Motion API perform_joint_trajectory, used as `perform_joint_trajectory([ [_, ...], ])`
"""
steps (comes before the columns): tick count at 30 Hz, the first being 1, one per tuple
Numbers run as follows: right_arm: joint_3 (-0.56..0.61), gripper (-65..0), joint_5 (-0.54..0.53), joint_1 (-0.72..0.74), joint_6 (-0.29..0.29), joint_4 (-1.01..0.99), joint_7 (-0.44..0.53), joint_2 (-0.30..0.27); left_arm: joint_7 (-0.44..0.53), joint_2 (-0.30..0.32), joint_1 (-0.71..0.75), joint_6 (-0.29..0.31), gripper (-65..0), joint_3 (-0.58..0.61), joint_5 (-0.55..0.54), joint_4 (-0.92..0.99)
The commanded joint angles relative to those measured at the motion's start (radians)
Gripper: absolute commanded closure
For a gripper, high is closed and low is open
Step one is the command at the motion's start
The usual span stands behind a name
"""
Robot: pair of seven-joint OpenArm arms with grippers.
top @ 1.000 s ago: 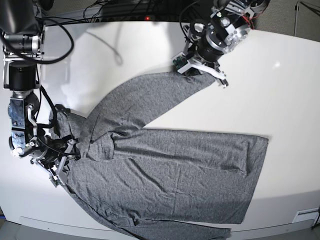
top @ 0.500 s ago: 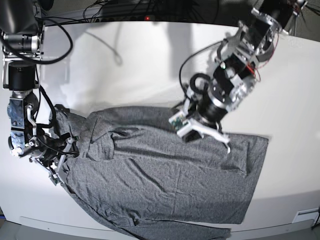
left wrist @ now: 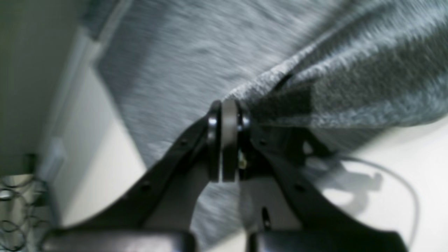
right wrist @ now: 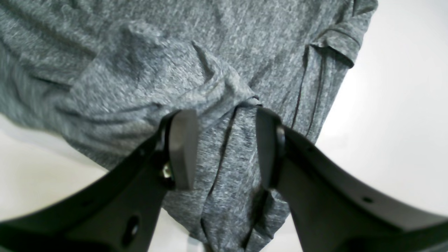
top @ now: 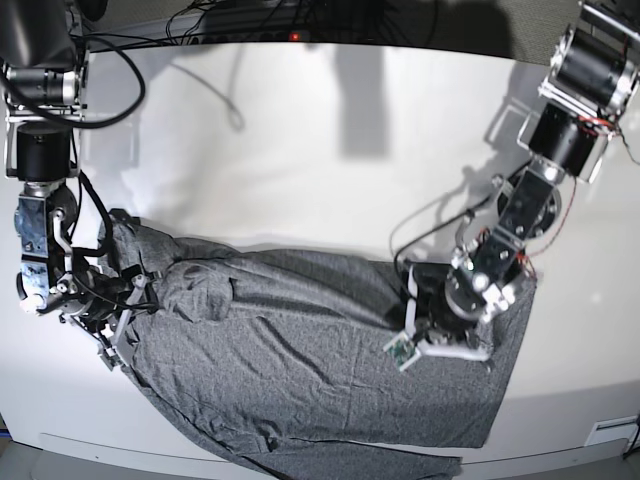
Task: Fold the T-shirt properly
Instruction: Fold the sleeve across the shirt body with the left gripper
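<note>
Grey knit, the T-shirt (top: pixel 300 370) sprawls lengthwise across our table (top: pixel 300 130), neck end toward our right gripper (right wrist: pixel 224 147), whose jaws gape over it; our left gripper (left wrist: pixel 224 140) pinches the shirt's side at the hem end.

left tool (left wrist: pixel 224 140) clamped, right tool (right wrist: pixel 224 150) spread

Base cam overhead; wrist cams close on T-shirt (top: pixel 320 350).

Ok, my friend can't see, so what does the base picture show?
A big grey T-shirt lies spread on a white table. The left pincer carries the hem end of one side over the shirt's body, and the right pincer sits at the shirt's other edge.
</note>
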State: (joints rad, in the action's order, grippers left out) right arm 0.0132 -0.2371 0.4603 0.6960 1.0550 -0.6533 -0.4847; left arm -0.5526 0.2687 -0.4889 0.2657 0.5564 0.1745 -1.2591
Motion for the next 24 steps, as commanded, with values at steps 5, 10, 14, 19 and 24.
perform_joint_trajectory([
  [5, -0.006, -25.8, -0.01, 0.032, 0.002, 0.016, 0.011, -0.016, -0.005, 0.006, -0.113, -0.012, 0.0, -0.006, -0.039, 0.003],
  [10, -0.006, -25.8, -0.01, 0.03, 0.002, 0.016, 0.005, -0.016, -0.037, 0.006, -0.154, -0.012, 0.0, -0.006, -0.09, 0.043],
  [14, -0.006, -25.8, -0.01, 0.03, 0.002, 0.016, 0.005, -0.016, 0.008, 0.005, -0.176, -0.012, 0.0, -0.006, -0.09, 0.135],
  [19, -0.006, -25.8, -0.01, 0.03, 0.002, 0.016, 0.005, -0.001, 0.078, -0.009, -0.222, -0.015, 0.0, -0.006, -0.09, 0.314],
  [24, -0.006, -25.8, -0.01, 0.03, 0.002, 0.016, 0.006, 0.018, 0.129, -0.011, -0.258, -0.015, 0.0, -0.006, -0.098, 0.43],
])
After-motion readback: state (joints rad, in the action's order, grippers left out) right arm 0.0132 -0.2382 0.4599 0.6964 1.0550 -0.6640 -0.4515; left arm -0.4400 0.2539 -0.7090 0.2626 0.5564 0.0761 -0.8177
